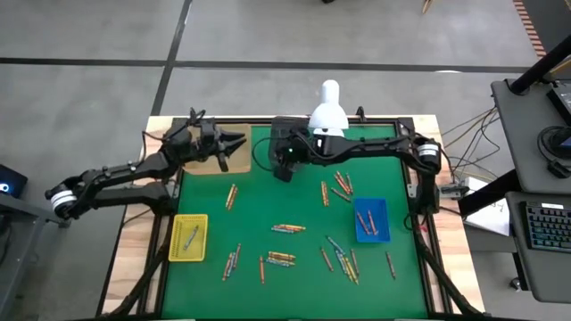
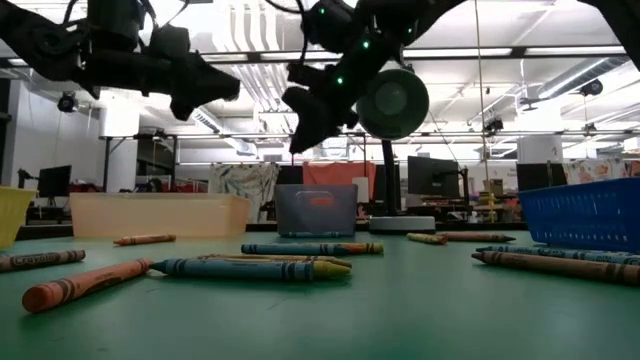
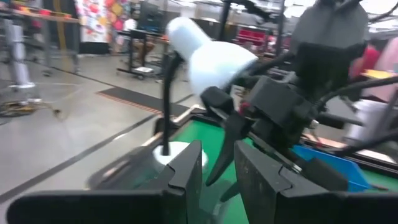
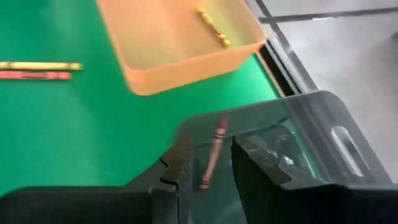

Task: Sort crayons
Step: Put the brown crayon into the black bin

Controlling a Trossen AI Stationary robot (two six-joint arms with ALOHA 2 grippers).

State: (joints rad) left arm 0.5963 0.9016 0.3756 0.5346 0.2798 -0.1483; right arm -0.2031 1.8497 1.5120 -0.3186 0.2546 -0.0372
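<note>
- The right gripper point(image 4: 208, 163) hung over a clear tray point(image 4: 298, 130) at the table's far edge, its fingers point(image 4: 180, 163) parted with nothing between them.
- A reddish-brown crayon point(image 4: 213, 154) showed just beyond those fingers, inside the clear tray; whether it lay on the bottom or was in the air could not be told.
- An orange tray point(image 4: 180, 53) sat just beside the clear one, with a yellow crayon point(image 4: 213, 28) in it.
- The left gripper point(image 1: 234, 143) hovered near the table's far-left corner, its fingers point(image 3: 186, 177) slightly apart and holding nothing.
- Many loose crayons point(image 1: 287, 228) lay scattered over the green mat point(image 1: 268, 205).
- More lay in the yellow tray point(image 1: 188, 238) on the left and the blue tray point(image 1: 371, 219) on the right.
- A white lamp point(image 1: 328, 111) stood at the far edge.
</note>
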